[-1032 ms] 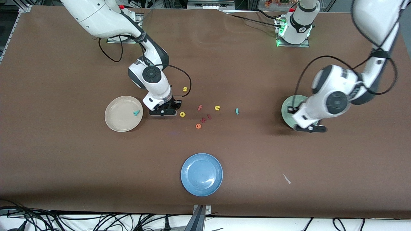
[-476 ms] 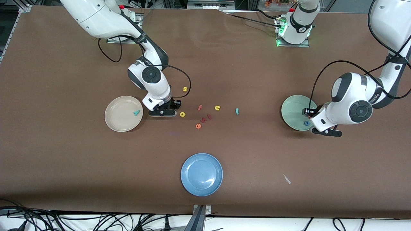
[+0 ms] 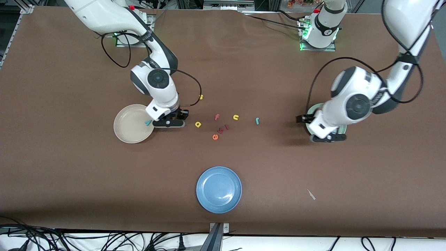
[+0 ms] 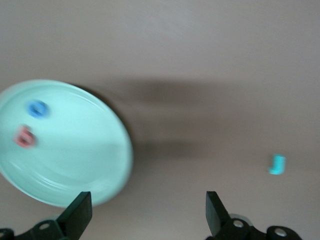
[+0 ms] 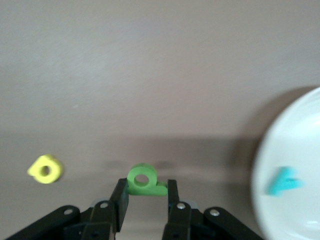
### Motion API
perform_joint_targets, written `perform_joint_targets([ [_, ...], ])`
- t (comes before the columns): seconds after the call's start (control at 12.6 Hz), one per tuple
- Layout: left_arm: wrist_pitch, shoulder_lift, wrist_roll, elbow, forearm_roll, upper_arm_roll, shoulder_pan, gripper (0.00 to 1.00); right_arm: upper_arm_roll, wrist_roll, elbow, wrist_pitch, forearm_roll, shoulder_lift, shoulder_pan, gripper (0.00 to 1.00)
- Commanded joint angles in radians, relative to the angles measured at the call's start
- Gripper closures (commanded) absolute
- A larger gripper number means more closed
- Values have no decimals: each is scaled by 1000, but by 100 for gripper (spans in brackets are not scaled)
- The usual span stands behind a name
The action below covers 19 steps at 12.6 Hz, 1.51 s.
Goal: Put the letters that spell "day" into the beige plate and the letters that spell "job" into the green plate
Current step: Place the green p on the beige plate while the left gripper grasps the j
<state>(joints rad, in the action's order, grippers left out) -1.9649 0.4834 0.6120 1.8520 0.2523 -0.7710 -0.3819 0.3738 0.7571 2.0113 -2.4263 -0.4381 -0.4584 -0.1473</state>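
1. My right gripper is clamped on the green letter, just off the rim of the beige plate. The teal y lies in that plate by the rim, right under the gripper's edge.
2. Risk, my call: the grip is on the letter's end only. If I release before I'm over the plate, it drops on the table; if I come in too low, the fingers could knock the y or the rim.
3. Yellow letter sits on the table toward the middle from the right gripper, near the f, e and u. Easy to grab the u or the s by mistake, same yellow.
4. Teal j lies on the table between the two grippers, apart from the others.
5. My left gripper is over the edge of the green plate, jaws wide apart, empty. Blue o and red b lie in that plate.
6. Risk: the j is tiny and flat; a slightly off pinch would flick it away.
7. Blue plate is unused, nearest the camera.
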Motion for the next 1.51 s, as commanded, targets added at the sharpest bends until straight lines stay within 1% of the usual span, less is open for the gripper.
perform_joint_targets([
  [0.0, -72, 58, 180, -22, -16, 10, 105, 0, 5, -190, 88, 64, -2, 137, 107, 80],
  [0.08, -138, 96, 242, -25, -11, 13, 145, 0, 5, -273, 118, 69, -1, 165, 151, 79],
  [0.16, -191, 130, 300, -25, 1, 19, 181, 0, 4, -332, 141, 66, -1, 179, 188, 73],
  [0.24, -225, 161, 343, -25, 19, 31, 217, 1, 4, -344, 153, 59, 1, 181, 201, 60],
  [0.32, -245, 182, 395, -33, 34, 57, 260, 1, 4, -346, 156, 58, 2, 179, 203, 53],
  [0.4, -250, 199, 429, -54, 57, 96, 309, 1, 4, -338, 156, 58, 4, 175, 201, 47],
  [0.48, -252, 214, 446, -65, 65, 129, 354, 1, 5, -328, 156, 58, 13, 172, 201, 44],
  [0.56, -252, 230, 448, -79, 64, 159, 388, 4, 10, -309, 155, 58, 48, 167, 198, 44],
  [0.64, -252, 245, 453, -88, 62, 170, 402, 8, 23, -286, 150, 58, 62, 159, 198, 41],
  [0.71, -253, 260, 459, -91, 64, 170, 402, 11, 48, -248, 136, 56, 67, 149, 195, 41],
  [0.87, -294, 273, 462, -91, 64, 170, 403, 16, 94, -117, 71, 32, 76, 86, 166, 41],
  [0.95, -307, 282, 462, -91, 65, 170, 405, 24, 96, -57, 26, 32, 76, 51, 131, 41],
  [1.19, -308, 294, 440, -91, 70, 179, 405, 39, 94, 91, -86, 13, 65, -54, 48, 41],
  [1.35, -308, 300, 433, -91, 70, 185, 405, 52, 93, 163, -115, -2, 61, -95, -1, 41],
  [1.43, -308, 300, 433, -91, 70, 185, 405, 78, 93, 218, -137, -5, 53, -120, -14, 41],
])
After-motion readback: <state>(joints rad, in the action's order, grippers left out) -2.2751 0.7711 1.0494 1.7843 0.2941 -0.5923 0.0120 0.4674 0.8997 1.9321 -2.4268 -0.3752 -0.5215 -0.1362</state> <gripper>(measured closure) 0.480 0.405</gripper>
